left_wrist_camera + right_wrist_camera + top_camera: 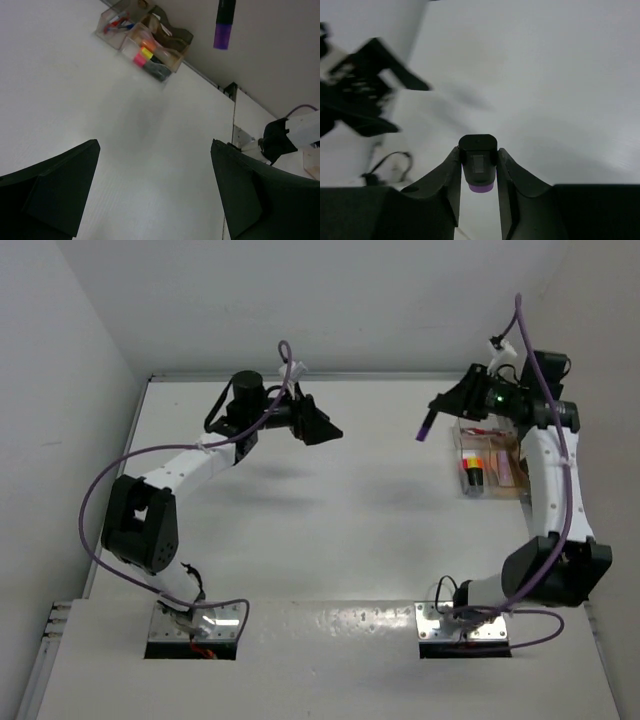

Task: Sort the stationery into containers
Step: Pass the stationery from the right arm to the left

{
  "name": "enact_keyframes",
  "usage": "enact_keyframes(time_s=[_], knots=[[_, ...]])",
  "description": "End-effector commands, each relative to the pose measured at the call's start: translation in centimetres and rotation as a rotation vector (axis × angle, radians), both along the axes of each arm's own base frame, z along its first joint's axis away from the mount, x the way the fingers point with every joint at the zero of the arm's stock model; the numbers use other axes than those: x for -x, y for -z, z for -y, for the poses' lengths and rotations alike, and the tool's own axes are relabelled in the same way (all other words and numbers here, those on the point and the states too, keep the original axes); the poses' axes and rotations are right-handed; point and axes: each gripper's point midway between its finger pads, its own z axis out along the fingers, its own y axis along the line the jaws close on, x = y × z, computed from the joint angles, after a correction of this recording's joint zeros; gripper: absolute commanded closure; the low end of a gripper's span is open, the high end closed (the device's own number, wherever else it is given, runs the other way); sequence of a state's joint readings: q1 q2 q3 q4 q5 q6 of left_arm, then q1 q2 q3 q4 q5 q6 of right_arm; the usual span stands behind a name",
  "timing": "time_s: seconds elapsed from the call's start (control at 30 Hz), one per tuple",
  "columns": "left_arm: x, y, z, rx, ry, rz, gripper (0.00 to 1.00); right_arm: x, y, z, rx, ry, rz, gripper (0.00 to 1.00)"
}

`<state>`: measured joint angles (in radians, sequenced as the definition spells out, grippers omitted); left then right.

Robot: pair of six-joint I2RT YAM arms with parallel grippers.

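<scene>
My right gripper [440,406] is shut on a black highlighter with a purple cap [427,426] and holds it high above the table, left of the clear trays; it also shows in the right wrist view [478,161] and in the left wrist view [223,24]. A clear tray [486,466] at the back right holds highlighters with yellow, orange and pink caps [470,468]; in the left wrist view [148,54] a second clear tray [115,26] behind it holds thin red and blue pens. My left gripper [322,428] is open and empty, raised over the back left of the table [330,510].
White walls enclose the table on the left, back and right. The metal base plates [196,628] of the arms sit at the near edge. Purple cables loop beside both arms.
</scene>
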<state>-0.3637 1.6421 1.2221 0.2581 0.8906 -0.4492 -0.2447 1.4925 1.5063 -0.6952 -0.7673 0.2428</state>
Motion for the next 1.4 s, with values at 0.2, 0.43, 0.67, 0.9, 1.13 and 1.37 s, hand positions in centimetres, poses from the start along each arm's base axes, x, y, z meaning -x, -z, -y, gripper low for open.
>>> enact_keyframes(time_s=[0.2,0.43,0.67,0.9,1.13,1.37], knots=[[0.5,-5.5,5.1,-0.182,0.002,0.212,0.00,4.4,-5.5,-14.3,-0.279,-0.255,0.009,1.00],[1.9,-5.6,6.6,-0.179,0.043,0.216,0.00,4.4,-5.5,-15.4,-0.286,-0.248,0.002,1.00],[3.4,-5.7,7.7,-0.168,0.093,0.215,0.02,4.0,-5.2,-15.5,-0.264,-0.242,0.010,1.00],[3.0,-6.0,7.6,-0.138,0.076,0.189,0.10,3.8,-3.6,-15.1,-0.171,-0.248,0.034,1.00],[0.7,-6.1,4.6,-0.138,-0.034,0.146,0.16,2.9,-3.2,-13.4,-0.125,-0.160,0.055,1.00],[3.4,-6.6,6.7,-0.059,0.083,0.131,0.14,1.9,-3.4,-14.0,-0.120,-0.061,0.060,1.00]])
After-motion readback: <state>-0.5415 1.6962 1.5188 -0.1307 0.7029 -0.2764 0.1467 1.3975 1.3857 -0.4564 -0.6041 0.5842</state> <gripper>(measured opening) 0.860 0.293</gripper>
